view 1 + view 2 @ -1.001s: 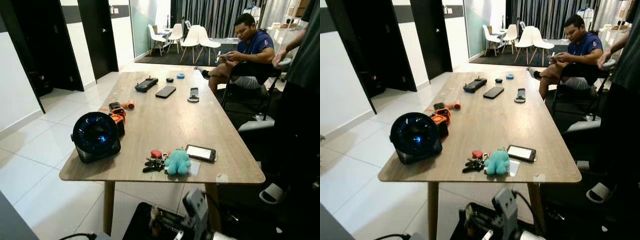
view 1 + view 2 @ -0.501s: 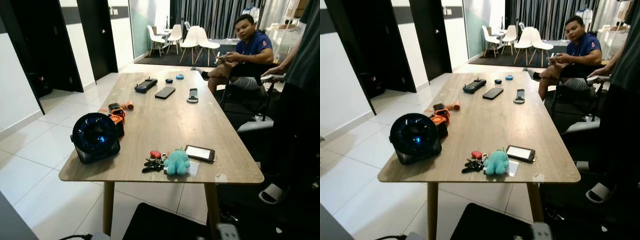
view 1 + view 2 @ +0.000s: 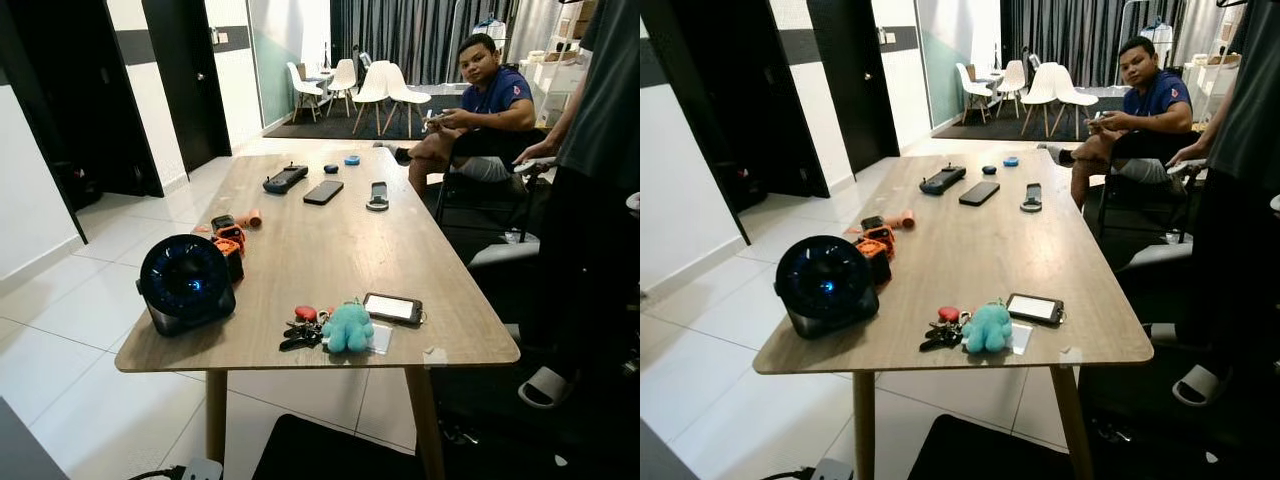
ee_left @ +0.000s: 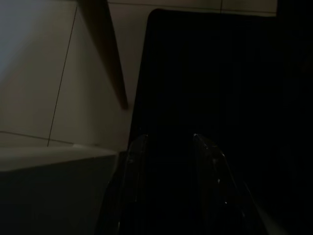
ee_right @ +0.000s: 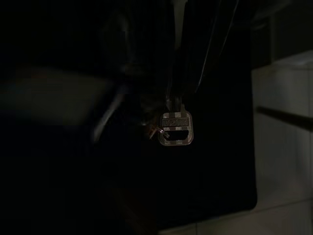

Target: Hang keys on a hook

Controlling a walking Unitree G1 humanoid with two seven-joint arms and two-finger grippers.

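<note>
Left gripper (image 4: 168,147) low over a black mat (image 4: 220,73), jaws apart, holding nothing. Right gripper too dark, can't tell. Keys (image 3: 303,329) lie at desk (image 3: 330,230) near edge, touching teal plush (image 3: 349,327), phone (image 3: 392,308) just beside. Far end: seated person (image 3: 480,110).
</note>
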